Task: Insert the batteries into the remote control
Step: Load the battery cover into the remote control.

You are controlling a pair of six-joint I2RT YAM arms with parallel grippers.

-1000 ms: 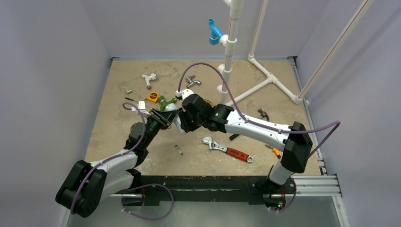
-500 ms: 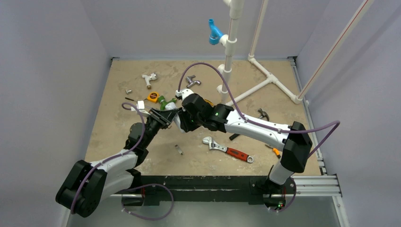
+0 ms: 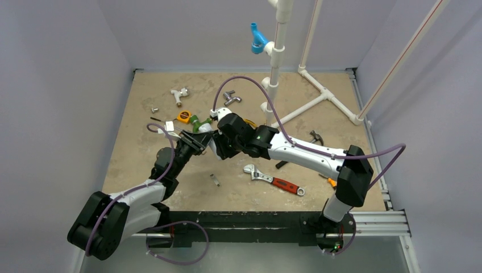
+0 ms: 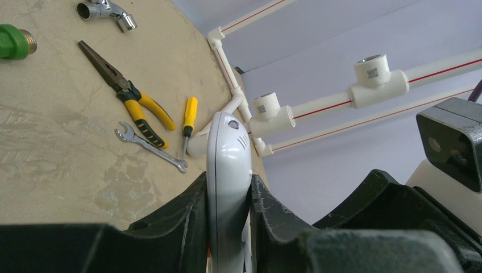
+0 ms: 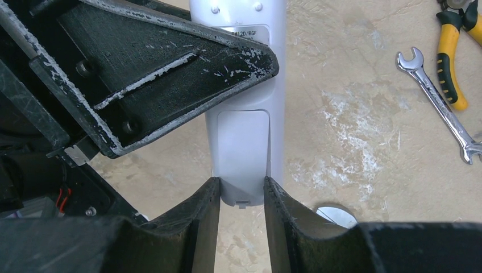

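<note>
My left gripper is shut on the white remote control, which stands edge-on between its jaws. In the right wrist view the remote's plain back faces the camera. My right gripper pinches the battery cover panel at the remote's near end, with both fingertips touching its sides and its small tab showing between them. In the top view the two grippers meet at mid-table, left and right. No orange batteries are in view.
Pliers, a screwdriver and a spanner lie to the right. A red-handled wrench, a small silvery cylinder, a hammer, a small white piece and a PVC pipe frame surround the grippers.
The right arm has shifted slightly to the left. Both grippers stay together at the remote, and the left arm has not visibly moved.
</note>
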